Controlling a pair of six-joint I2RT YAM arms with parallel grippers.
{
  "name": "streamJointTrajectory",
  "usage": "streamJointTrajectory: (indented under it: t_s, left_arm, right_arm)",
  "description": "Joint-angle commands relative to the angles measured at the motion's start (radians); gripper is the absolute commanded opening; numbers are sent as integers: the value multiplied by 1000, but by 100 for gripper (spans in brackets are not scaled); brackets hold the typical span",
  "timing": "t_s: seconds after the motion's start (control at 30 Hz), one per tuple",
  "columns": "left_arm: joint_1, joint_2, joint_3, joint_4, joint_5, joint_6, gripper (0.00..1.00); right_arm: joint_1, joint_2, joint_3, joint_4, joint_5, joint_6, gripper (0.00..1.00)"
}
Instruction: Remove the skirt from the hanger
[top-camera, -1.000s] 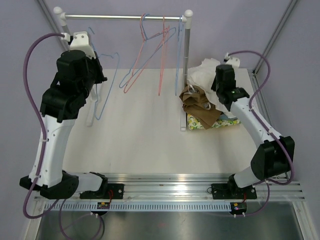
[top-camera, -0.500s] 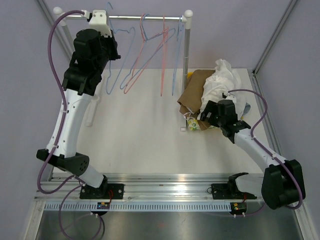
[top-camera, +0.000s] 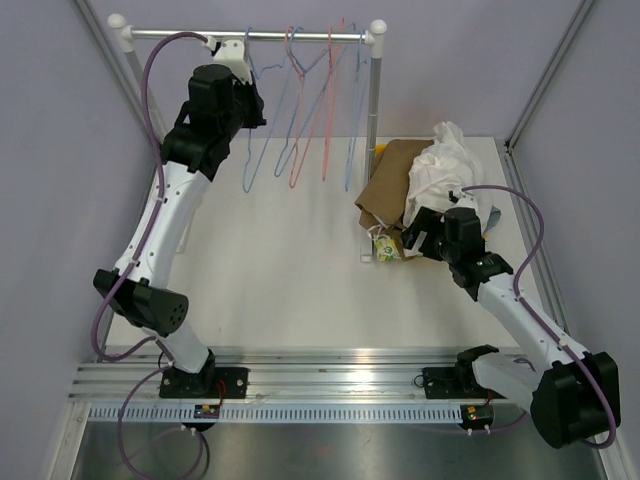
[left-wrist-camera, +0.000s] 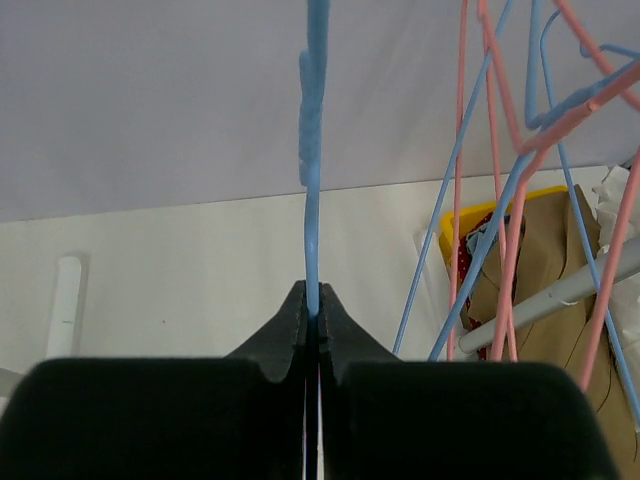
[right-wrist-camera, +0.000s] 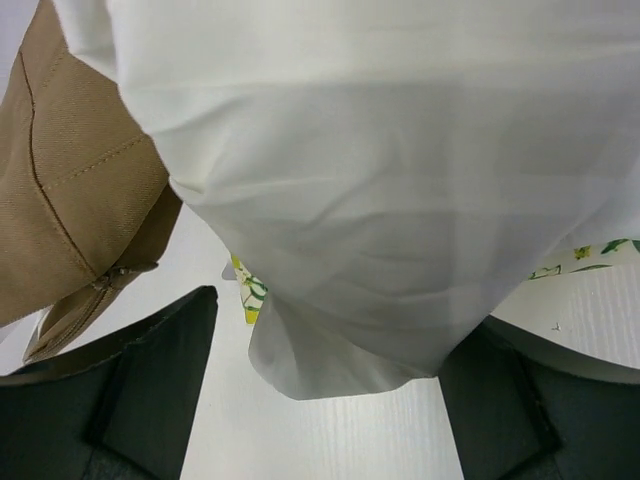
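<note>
Two states: left fingers (left-wrist-camera: 298, 320) pinch the bare blue hanger (left-wrist-camera: 313, 200)—seat its hook on the rail (top-camera: 290, 35) before releasing; right fingers (right-wrist-camera: 150, 390) gape empty by the skirt (right-wrist-camera: 380, 180), apparently the white heap on the table (top-camera: 280, 250).

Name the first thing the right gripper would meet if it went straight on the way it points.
Most likely the white garment, which fills the view right ahead of the open right gripper. The brown garment lies off to one side. Depth unclear.
</note>
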Motion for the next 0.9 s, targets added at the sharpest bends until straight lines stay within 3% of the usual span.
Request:
streamJointTrajectory:
  t_s: [0.0,0.1,0.13,0.2,0.23,0.27,0.43,0.57,0.7,0.87]
  left_arm:
    - [-17,-123,-63,46,-1,-23,14]
    - [-15,-214,-127,15,-31,-13,50]
    - [-15,-242,-145,6,-43,-12,75]
    - [-15,-300,-225,-16,-60,-10,87]
    - [-15,-375,-259,-19,-72,-12,99]
    - [-15,-409,-301,-22,-80,-21,99]
    - [-17,-676,-615,-54,-87,-72,99]
    - [-17,-994,-845,-91,-116,-108,99]
    - [-17,-1191,-974,-155,-146,-101,99]
    - [-15,-1314,-1054,-250,-156,-128,99]
  right_arm:
    - [6,-55,4,-22,-21,-2,91]
    - [6,-96,16,-54,-23,-5,92]
    - [6,-110,19,-69,-29,-8,92]
    - [6,-157,41,-91,-31,-16,95]
    - [6,-174,59,-118,-32,-14,95]
    - [6,-209,70,-132,-31,-13,99]
    - [7,-321,157,-248,-54,16,100]
    - [6,-482,251,-368,-90,38,99]
    - [6,-653,306,-477,-87,35,99]
    - [6,-829,370,-581,-120,59,99]
